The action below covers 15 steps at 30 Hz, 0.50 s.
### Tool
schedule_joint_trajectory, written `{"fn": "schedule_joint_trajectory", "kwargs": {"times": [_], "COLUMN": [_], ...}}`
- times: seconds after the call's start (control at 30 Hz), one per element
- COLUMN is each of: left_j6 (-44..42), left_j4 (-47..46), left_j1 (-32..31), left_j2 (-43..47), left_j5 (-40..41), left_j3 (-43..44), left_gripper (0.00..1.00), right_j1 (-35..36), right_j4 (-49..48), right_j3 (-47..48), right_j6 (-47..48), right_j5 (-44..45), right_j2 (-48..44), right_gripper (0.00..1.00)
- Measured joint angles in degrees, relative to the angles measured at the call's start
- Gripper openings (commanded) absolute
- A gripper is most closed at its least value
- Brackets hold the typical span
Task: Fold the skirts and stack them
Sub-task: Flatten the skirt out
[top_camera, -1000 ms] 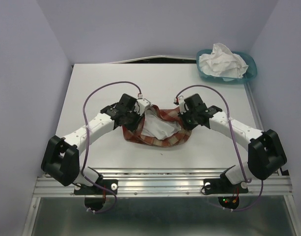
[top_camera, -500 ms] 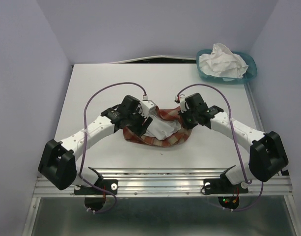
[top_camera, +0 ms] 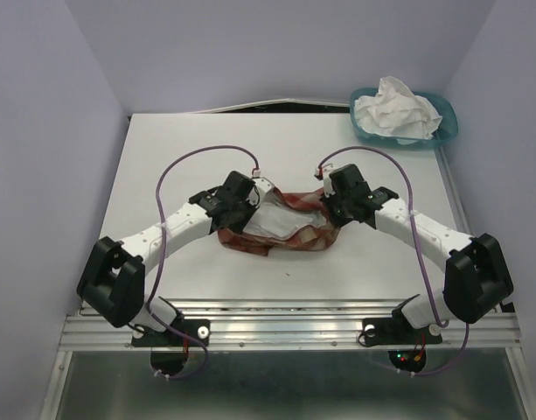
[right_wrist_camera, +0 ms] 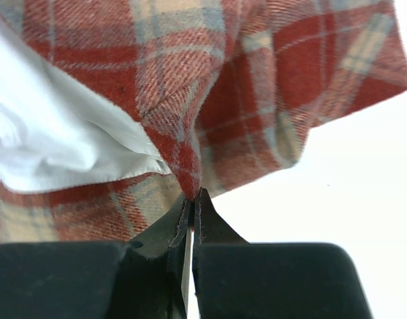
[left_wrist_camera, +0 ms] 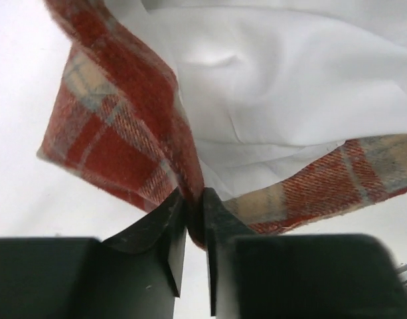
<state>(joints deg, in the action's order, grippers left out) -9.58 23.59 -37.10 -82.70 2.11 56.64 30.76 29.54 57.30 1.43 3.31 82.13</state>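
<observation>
Plaid skirt [top_camera: 294, 236] bunched up, my left tool [left_wrist_camera: 194, 203] clamped on its 9 o'clock edge, my right tool [right_wrist_camera: 192, 203] pinching its 3 o'clock edge

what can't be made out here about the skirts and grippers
Top external: left gripper and right gripper fingertips, hidden under their wrists.
Wrist views: most of the plaid skirt, cut off by frame edges.
Top external: basket interior, covered by the white skirt.

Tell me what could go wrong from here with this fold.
The left pincer and right pincer each pinch only a thin edge of the red-and-cream plaid cloth skirt; it might slip out. The skirt lies bunched, white inner layer exposed, so folding may lock in creases.
</observation>
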Motion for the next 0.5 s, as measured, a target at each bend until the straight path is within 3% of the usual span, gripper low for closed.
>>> {"fn": "schedule_joint_trajectory", "kwargs": {"times": [0.07, 0.27, 0.5], "left_j6": [-0.11, -0.35, 0.28], "left_j4": [0.04, 1.4, 1.4], "left_j1": [0.24, 1.68, 8.72], "left_j2": [1.88, 7.19, 9.07], "left_j5": [1.64, 5.66, 5.55], "left_j3": [0.0, 1.68, 10.49], "left_gripper": [0.0, 0.0, 0.0], "right_j1": [0.0, -0.31, -4.39], "right_j4": [0.0, 0.26, -1.2], "right_j3": [0.0, 1.33, 13.0], "right_j6": [0.0, 0.33, 2.21], "right_j5": [1.81, 7.15, 8.74], "right_j2": [0.0, 0.0, -0.13], "right_gripper": [0.01, 0.01, 0.01]}}
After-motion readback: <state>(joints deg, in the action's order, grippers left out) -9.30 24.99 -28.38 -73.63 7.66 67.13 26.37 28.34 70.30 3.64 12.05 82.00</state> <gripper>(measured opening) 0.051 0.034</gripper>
